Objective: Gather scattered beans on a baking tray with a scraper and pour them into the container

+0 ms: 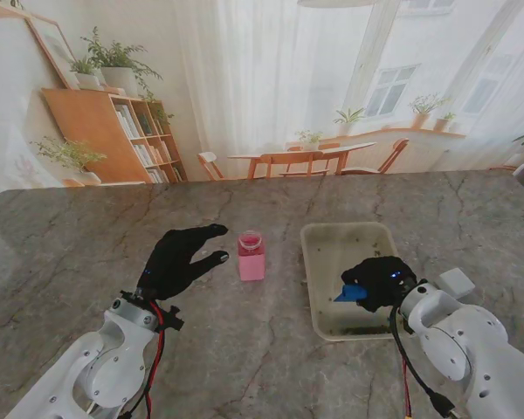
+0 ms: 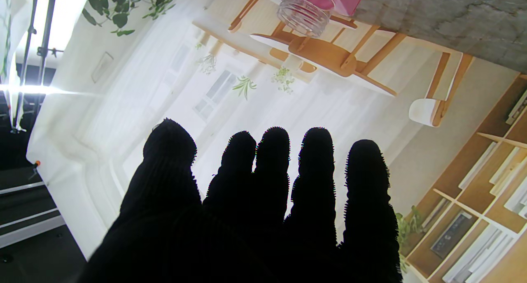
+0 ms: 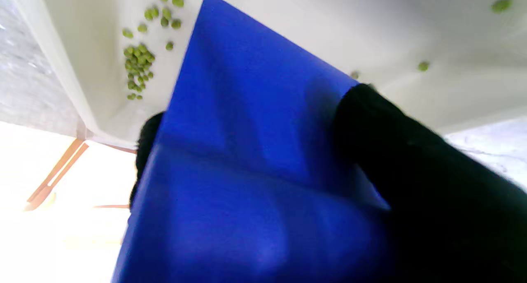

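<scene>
Right wrist: scraper (image 3: 255, 159) hides tray (image 3: 411, 40).

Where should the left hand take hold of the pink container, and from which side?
Around the square pink body of the container, below its clear threaded neck, coming from its left side where the open left hand hovers. It stands upright, with flat walls for fingers.

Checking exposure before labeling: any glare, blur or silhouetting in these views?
Left wrist: left hand is a black silhouette, glare at one edge. Right wrist: blown-out white corner, scraper soft, beans sharp. Stand: evenly lit; tray beans barely resolve.
</scene>
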`<state>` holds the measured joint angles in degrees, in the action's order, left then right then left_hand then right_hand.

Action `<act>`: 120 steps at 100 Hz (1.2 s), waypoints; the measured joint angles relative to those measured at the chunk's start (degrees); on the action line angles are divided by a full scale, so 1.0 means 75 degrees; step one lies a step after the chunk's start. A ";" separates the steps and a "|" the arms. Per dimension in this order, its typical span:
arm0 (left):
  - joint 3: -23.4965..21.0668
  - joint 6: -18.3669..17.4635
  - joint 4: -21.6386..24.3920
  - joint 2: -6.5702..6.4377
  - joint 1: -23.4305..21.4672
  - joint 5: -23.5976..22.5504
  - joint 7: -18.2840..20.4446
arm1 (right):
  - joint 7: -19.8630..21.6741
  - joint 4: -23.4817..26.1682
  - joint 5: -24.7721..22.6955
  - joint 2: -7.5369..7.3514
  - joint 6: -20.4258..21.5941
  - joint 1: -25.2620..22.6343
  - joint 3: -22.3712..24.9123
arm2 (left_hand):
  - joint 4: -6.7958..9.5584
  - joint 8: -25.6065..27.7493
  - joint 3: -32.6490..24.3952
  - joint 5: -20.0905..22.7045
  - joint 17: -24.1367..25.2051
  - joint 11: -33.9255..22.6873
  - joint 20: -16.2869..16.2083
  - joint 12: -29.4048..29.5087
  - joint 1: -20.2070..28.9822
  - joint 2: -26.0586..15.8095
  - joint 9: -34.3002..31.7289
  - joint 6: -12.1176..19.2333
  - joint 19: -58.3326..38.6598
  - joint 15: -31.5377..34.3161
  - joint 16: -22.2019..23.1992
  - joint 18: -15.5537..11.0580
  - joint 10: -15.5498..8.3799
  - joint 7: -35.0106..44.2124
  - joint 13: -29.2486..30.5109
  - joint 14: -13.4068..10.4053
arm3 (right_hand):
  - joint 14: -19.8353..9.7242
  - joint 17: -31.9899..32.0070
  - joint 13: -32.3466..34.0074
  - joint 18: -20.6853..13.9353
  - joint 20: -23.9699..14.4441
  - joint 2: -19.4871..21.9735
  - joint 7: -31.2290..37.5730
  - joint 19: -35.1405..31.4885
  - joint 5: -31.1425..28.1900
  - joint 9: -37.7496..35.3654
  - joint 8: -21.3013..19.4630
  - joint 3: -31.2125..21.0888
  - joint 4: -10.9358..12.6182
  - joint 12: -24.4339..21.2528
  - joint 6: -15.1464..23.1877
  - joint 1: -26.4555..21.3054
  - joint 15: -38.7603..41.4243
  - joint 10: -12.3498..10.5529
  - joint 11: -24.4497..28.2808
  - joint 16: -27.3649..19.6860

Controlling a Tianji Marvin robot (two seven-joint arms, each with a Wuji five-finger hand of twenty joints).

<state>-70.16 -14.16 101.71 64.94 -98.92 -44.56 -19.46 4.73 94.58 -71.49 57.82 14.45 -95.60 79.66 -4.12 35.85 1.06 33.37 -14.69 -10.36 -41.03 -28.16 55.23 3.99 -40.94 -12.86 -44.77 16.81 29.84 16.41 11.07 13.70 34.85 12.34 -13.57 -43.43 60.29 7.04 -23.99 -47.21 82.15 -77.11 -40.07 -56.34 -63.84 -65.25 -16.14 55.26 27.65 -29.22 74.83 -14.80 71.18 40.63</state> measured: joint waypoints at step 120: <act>0.0125 0.0043 -0.0023 -0.0026 0.0088 -0.0048 0.0134 | -0.2076 -0.4468 0.0519 -0.0098 -0.0868 0.4290 -0.3153 | 0.0000 0.0000 0.0000 0.0000 0.0000 0.0000 0.0000 0.0001 0.0001 0.0000 0.0000 0.0000 0.0000 0.0005 0.0000 0.0000 0.0000 0.0000 0.0001 0.0000 | 0.0806 0.1722 -0.1605 0.0415 0.0472 0.0617 -0.0329 0.0735 0.0795 0.1921 0.0657 0.0473 -0.0309 -0.1588 -0.0194 -0.0381 -0.1976 0.0875 -0.0085 -0.1675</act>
<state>-69.22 -13.84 101.54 64.75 -98.26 -44.91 -18.45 -10.84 61.07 -67.60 57.08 7.94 -63.42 56.01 -4.12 35.85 1.06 33.37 -14.69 -10.36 -41.03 -28.15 55.24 3.99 -40.94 -12.86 -44.77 16.85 29.84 16.41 11.07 13.70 34.85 12.34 -7.52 -30.51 48.25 10.15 -20.45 -42.58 79.68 -71.60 -34.11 -41.94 -58.91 -61.70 -18.46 43.34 26.20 -32.08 60.01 -8.24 70.54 28.06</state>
